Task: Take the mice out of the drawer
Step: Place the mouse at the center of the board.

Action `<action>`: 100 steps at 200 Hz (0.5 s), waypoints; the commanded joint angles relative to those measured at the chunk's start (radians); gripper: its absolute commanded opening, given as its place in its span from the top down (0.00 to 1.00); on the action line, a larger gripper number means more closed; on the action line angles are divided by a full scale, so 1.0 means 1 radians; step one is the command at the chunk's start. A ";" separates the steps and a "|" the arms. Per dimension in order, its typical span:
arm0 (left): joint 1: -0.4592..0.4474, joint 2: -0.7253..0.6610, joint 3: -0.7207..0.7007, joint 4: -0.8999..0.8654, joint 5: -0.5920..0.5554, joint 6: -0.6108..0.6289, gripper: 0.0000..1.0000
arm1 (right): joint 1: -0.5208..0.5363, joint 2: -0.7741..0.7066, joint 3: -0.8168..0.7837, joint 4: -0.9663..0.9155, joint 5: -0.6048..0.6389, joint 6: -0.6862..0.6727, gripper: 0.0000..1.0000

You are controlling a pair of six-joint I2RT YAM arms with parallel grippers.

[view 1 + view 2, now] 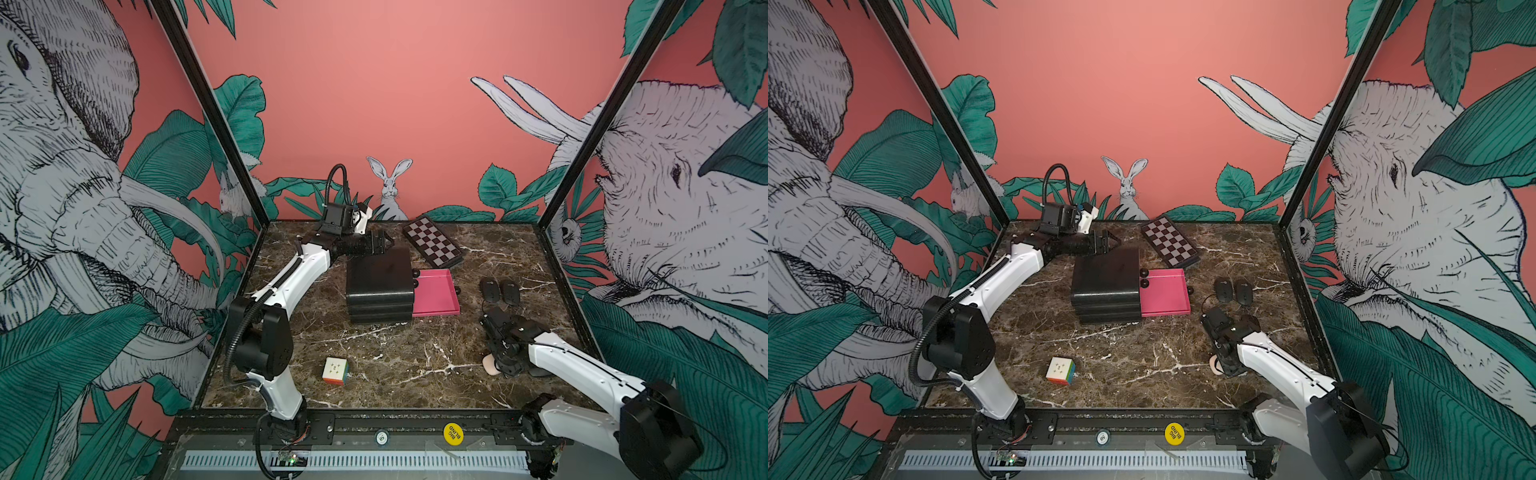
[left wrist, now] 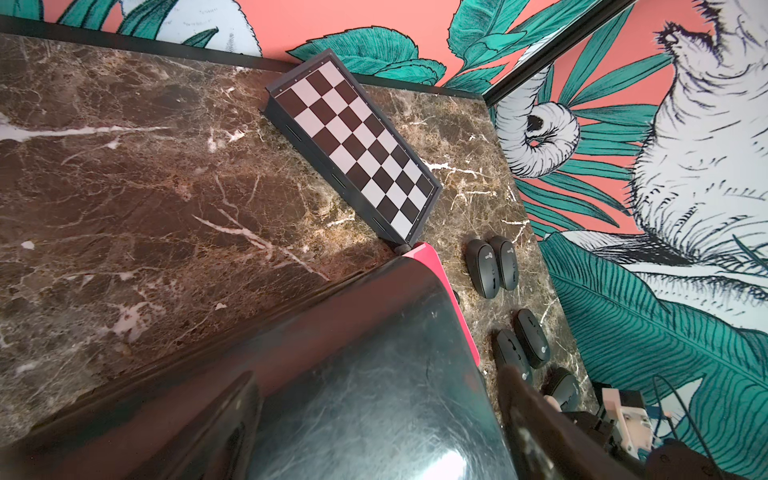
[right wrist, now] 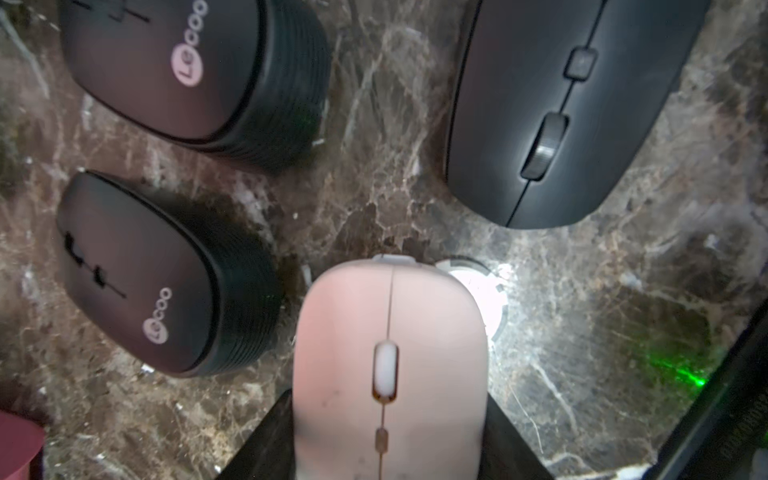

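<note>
A puzzle cube (image 1: 335,370) lies near the front of the counter (image 1: 395,353). Behind it, the left pincer (image 1: 380,243) sits at the back top edge of the black drawer unit (image 1: 378,286). Its jaws are spread apart with nothing gripped, though whether it presses on the unit is hard to tell. The pink drawer (image 1: 436,297) stands pulled out to the right, with a chessboard (image 1: 432,241) behind it. Right of the drawer, two black mice (image 1: 490,289) lie side by side on the counter. Three other black mice (image 3: 166,274) lie near the right pincer (image 3: 386,453), which is closed partway around the pale pink mouse (image 3: 388,353).
</note>
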 commanded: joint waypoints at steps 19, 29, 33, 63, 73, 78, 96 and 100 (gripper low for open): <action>0.000 0.026 -0.022 -0.148 -0.001 -0.026 0.09 | -0.004 0.051 0.004 0.041 0.016 -0.038 0.53; 0.000 0.026 -0.023 -0.149 -0.003 -0.026 0.08 | -0.006 0.055 -0.006 0.048 0.006 -0.032 0.54; 0.000 0.024 -0.024 -0.149 -0.004 -0.027 0.08 | -0.004 0.054 -0.014 0.055 0.002 -0.030 0.54; 0.000 0.019 -0.028 -0.150 -0.009 -0.027 0.08 | -0.006 0.025 -0.056 0.073 -0.012 -0.006 0.54; -0.001 0.019 -0.030 -0.150 -0.009 -0.029 0.08 | -0.006 0.012 -0.061 0.055 -0.012 -0.001 0.53; 0.000 0.020 -0.031 -0.150 -0.009 -0.030 0.09 | -0.006 0.005 -0.062 0.046 -0.010 -0.001 0.53; -0.001 0.021 -0.031 -0.150 -0.008 -0.031 0.08 | -0.009 -0.017 -0.073 0.037 -0.012 -0.010 0.52; -0.001 0.020 -0.031 -0.150 -0.007 -0.032 0.08 | -0.012 -0.020 -0.077 0.037 -0.016 -0.012 0.52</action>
